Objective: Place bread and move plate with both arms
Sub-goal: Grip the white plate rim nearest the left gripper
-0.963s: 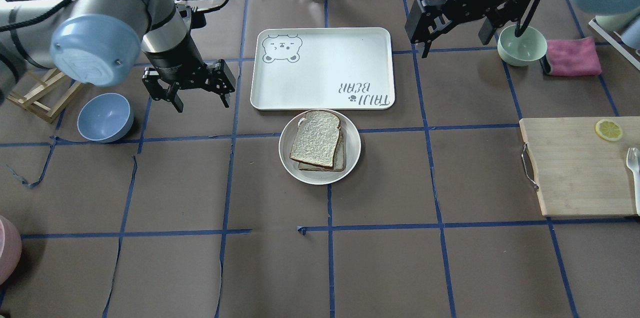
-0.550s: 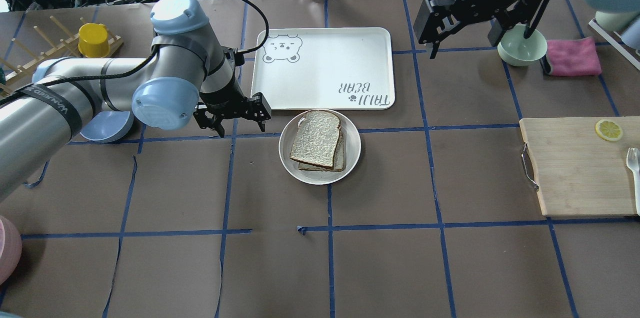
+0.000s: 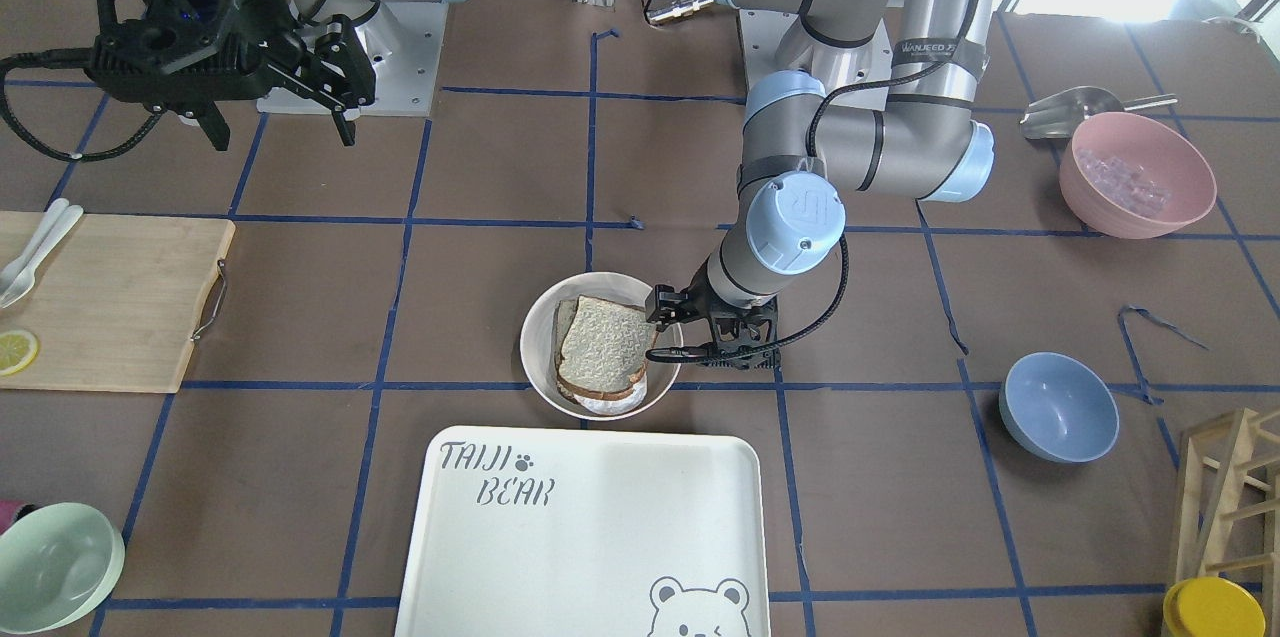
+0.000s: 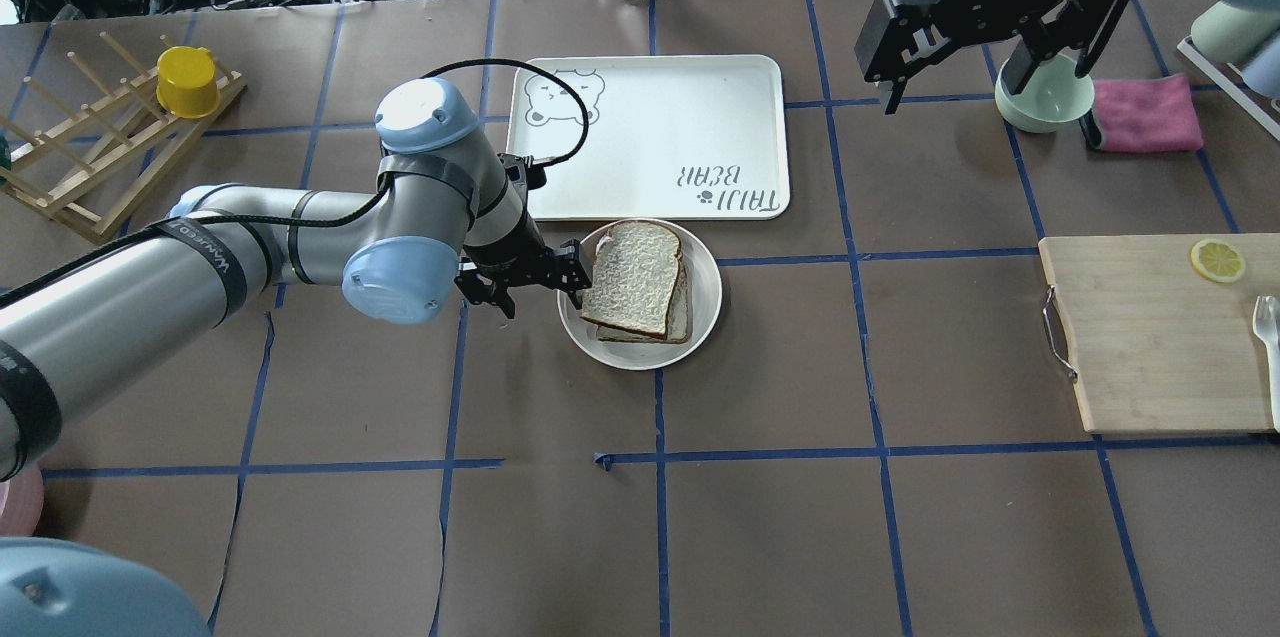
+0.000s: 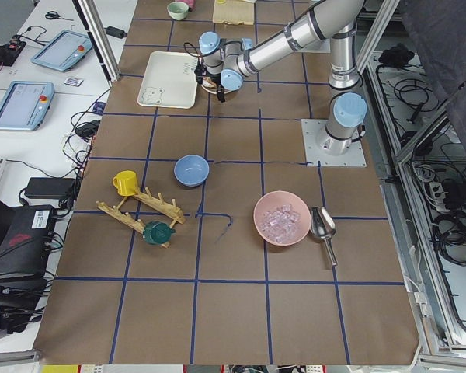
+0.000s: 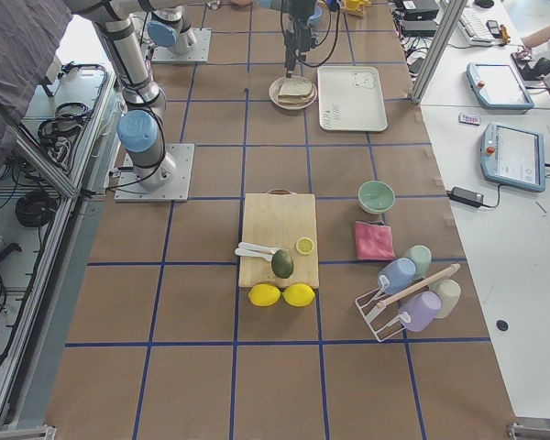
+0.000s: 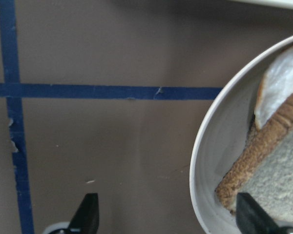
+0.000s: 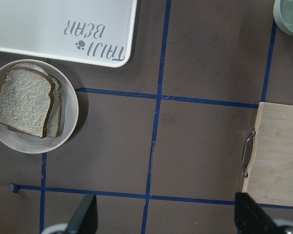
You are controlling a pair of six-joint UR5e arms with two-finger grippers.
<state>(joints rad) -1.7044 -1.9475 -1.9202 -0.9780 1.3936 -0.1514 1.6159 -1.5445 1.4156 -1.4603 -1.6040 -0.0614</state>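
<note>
Bread in plate, left gripper open at the plate's rim, right gripper open and up high.

Bread (image 4: 633, 277) lies flat in the plate (image 4: 706, 302), stacked on a second slice that peeks out from under it. The plate sits mid-table on the brown paper, just beside the near edge of the bear tray (image 4: 650, 117). Left gripper (image 4: 538, 291) is low at the plate's left side with jaws apart. In the left wrist view one fingertip (image 7: 88, 212) is over bare table outside the rim, the other (image 7: 249, 214) is inside over the bread's crust edge, nothing pinched. Right gripper (image 4: 955, 82) hangs well apart, high over the far right of the table next to the green bowl (image 4: 1045, 102), jaws spread wide and empty. Cutting board (image 4: 1150, 337) is at the right edge.
</note>
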